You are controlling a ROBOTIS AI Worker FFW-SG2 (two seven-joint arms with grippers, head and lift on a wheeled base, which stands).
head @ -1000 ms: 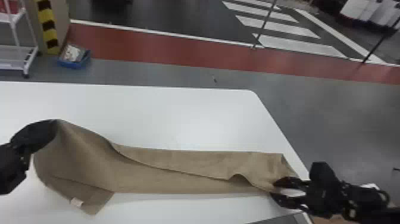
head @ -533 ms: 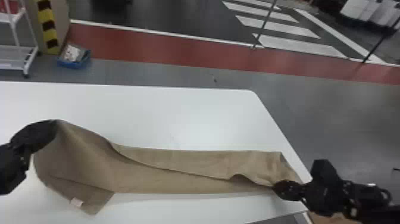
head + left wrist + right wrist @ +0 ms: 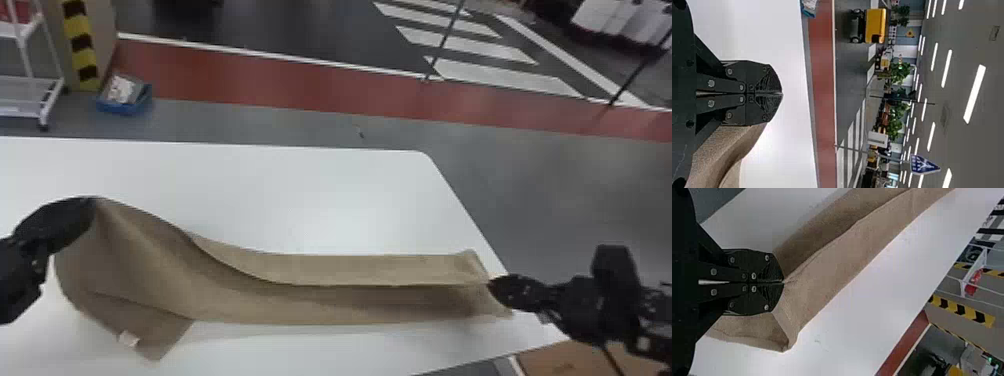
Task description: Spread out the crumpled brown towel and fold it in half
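Observation:
My left gripper is at the table's left in the head view, shut on a raised corner of the brown towel. The towel runs across the table as a long strip, a flap with a small white tag hanging at its left end. At the towel's right end, by the table's right edge, my right gripper is shut on the cloth. In the left wrist view the left gripper is closed, brown cloth hanging beside it. The right wrist view shows the right gripper pinching the towel along a raised fold.
The white table stretches behind the towel, its rounded far corner at the right. A dark grey object lies at the table's near right edge. Beyond the table, a blue bin and a white cart stand on the floor.
My right gripper has shut on the towel's right end and moved slightly up in the head view. The towel's fold line there has straightened. The left gripper has kept still.

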